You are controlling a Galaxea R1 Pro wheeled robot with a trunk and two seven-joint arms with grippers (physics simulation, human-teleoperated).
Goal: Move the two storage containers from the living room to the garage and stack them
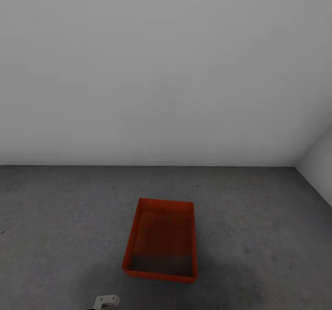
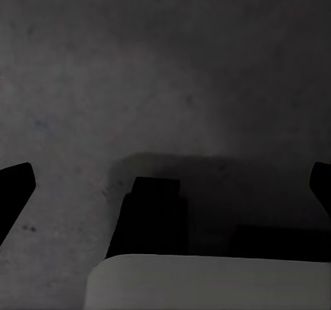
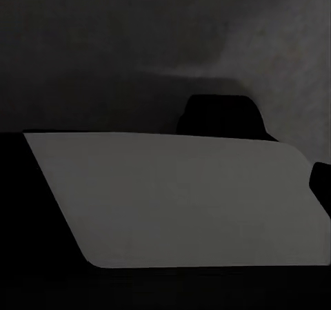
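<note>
1. In the left wrist view, the left tool [image 2: 165, 182] is spread: dark fingertips [image 2: 15, 182] sit at the frame's two side edges with bare floor [image 2: 165, 61] between them, holding nothing.
2. The right tool's state cannot be told; the right wrist view gives a pale grey panel [image 3: 179, 199] across the middle, a dark shape above it and one dark tip at the right edge.
3. In the head view, a pale robot part [image 1: 107, 301] pokes in at the bottom edge, left of centre.
4. One bin [image 1: 160, 240] stands upright and empty on the floor, lower centre, just above and right of that part, clear of the wall [image 1: 166, 70].
5. Judgement: this bin looks placed. The second bin must be fetched, then lowered squarely onto this one, walls aligned.
</note>
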